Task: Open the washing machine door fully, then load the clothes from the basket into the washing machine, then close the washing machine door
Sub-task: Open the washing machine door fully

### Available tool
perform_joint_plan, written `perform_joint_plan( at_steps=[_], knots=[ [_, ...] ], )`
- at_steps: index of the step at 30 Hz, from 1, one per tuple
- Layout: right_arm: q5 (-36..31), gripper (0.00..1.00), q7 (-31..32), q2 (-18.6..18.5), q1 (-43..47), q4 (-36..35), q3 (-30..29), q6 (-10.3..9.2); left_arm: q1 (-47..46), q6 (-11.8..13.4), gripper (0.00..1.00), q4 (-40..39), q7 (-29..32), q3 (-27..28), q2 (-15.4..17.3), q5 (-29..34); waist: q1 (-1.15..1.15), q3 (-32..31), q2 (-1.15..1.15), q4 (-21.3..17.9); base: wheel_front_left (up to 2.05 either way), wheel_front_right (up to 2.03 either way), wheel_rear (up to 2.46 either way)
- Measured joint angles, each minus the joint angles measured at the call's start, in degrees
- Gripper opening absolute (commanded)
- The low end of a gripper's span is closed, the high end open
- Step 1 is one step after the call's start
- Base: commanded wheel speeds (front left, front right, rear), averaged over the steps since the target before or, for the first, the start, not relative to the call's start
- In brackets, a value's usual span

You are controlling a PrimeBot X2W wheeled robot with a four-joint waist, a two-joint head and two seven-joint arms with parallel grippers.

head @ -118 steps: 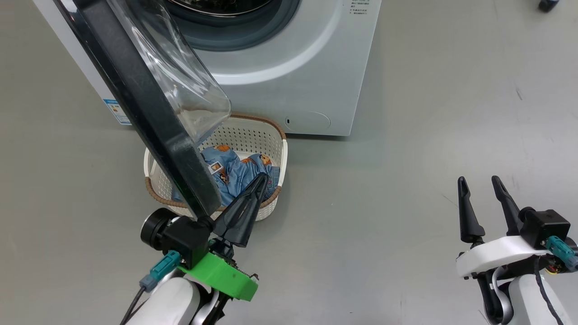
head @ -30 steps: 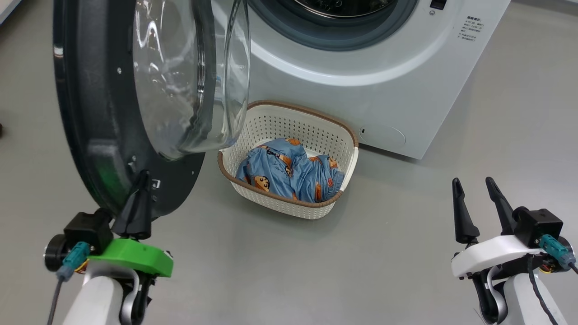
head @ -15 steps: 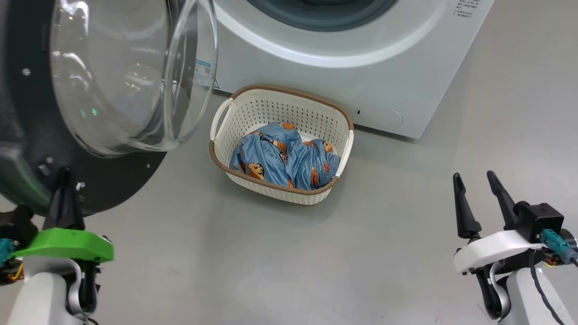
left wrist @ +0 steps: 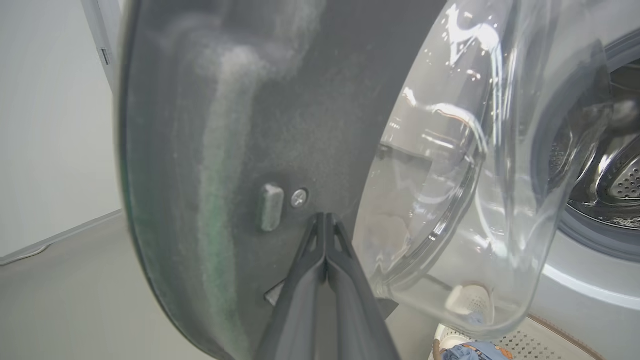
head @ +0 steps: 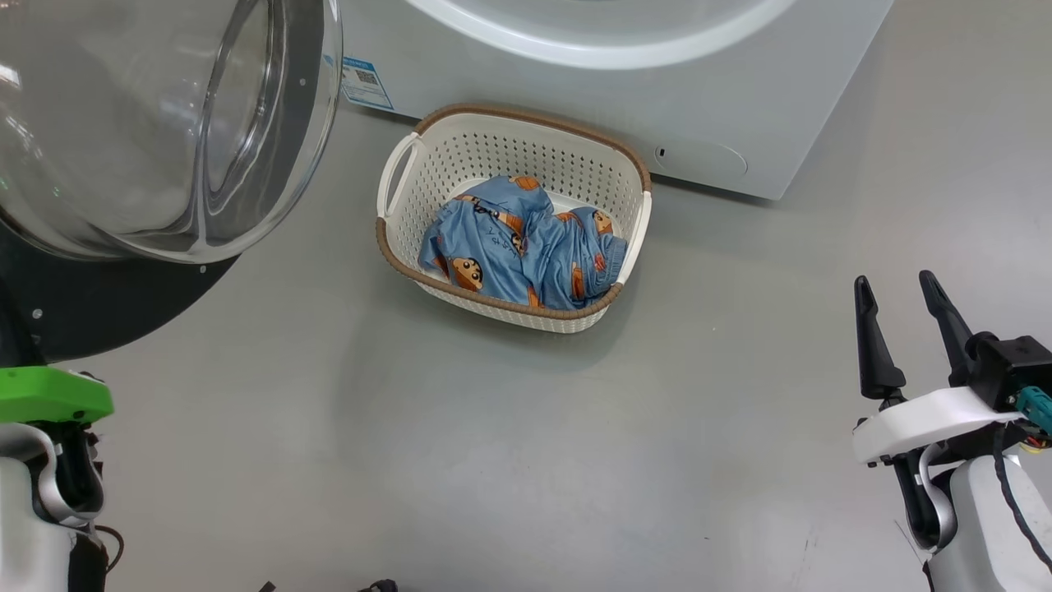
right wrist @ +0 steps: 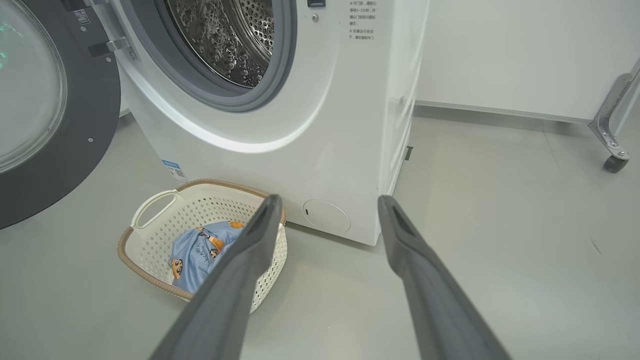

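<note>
The washing machine door (head: 107, 304) stands swung out at the upper left, its glass bowl (head: 140, 123) bulging toward me. In the left wrist view my left gripper (left wrist: 325, 216) is shut, its tips against the door's (left wrist: 225, 125) dark inner rim beside a screw. My left wrist's green mount (head: 49, 395) sits at the left edge. The basket (head: 509, 131) stands on the floor before the washing machine (head: 699, 107), with the blue printed clothes (head: 518, 255) bunched inside. My right gripper (head: 894, 279) hangs open and empty at the lower right, well apart from the basket (right wrist: 155, 235). The drum (right wrist: 225, 40) is open.
Bare grey floor lies between the basket and my right arm. A wheeled metal frame leg (right wrist: 612, 162) stands by the white wall at the far right. The door's glass bowl (left wrist: 475, 175) sits clear to the left of the basket.
The door has swung further out to the left with my shut left gripper against it. The head camera has shifted, sliding the machine upward. My right gripper stays open.
</note>
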Motion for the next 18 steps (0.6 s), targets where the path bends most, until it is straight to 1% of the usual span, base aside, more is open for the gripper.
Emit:
perform_joint_plan(
  at_steps=[8,18],
  knots=[
    [-0.01,1.00,0.00,-0.84,-1.25,-0.21,-0.24,0.00,-3.53,0.00,0.00,2.64,0.00,2.15,0.02,-0.05,0.00,2.30,0.00,0.32,0.00,0.00,0.00],
    [-0.01,1.00,0.00,-1.01,-1.37,-0.08,-0.41,0.00,-4.76,-0.22,0.00,4.36,0.00,3.77,-0.05,0.19,0.00,2.61,0.00,0.43,0.00,0.00,0.00]
  ],
)
